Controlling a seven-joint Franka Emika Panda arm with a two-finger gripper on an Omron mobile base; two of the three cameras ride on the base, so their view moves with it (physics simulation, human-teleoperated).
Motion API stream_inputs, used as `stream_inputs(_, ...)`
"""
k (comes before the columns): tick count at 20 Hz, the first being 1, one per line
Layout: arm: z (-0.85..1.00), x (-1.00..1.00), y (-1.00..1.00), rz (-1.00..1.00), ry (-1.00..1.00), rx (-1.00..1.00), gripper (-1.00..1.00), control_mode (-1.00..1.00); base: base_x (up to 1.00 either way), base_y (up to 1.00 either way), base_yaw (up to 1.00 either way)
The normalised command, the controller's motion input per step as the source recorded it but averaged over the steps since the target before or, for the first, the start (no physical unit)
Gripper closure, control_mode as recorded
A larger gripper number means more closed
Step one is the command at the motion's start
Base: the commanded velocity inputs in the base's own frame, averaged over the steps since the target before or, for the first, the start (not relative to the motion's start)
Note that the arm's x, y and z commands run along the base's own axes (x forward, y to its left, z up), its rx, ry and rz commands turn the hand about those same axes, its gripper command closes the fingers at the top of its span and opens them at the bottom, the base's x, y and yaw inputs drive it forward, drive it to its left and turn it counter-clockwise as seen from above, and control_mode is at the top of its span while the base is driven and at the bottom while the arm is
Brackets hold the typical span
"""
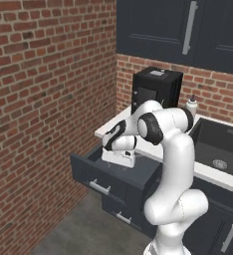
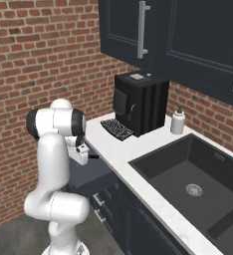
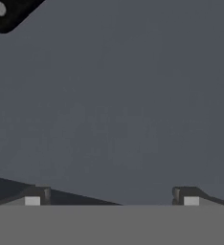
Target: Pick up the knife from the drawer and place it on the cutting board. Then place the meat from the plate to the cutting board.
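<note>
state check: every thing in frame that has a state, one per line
drawer: pulled open, hand down inside it
gripper: open, fingers wide apart, nothing between them
knife: handle end at the corner of the hand view, lying on the drawer floor, not gripped
upper cabinet doors: closed

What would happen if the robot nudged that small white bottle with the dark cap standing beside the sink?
The small white bottle stands upright, taller than wide, so a nudge near its cap would probably tip it. Its body looks round, so once down it might roll on the white counter, perhaps into the dark sink.
</note>
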Motion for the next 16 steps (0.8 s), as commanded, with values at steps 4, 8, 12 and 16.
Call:
stream_inputs(4, -0.29, 0.02, 0.0, 0.0, 0.01, 0.0, -1.0, -1.0, 0.0, 0.0, 0.0)
stream_inputs(8, -0.32, 0.0, 0.03, 0.0, 0.0, -0.02, -1.0, -1.0, 0.0, 0.0, 0.0)
stream_inputs(12, -0.39, 0.0, 0.03, 0.0, 0.01, 0.0, -1.0, -1.0, 0.0, 0.0, 0.0)
stream_inputs(16, -0.41, 0.0, 0.06, 0.0, 0.01, 0.0, -1.0, -1.0, 0.0, 0.0, 0.0)
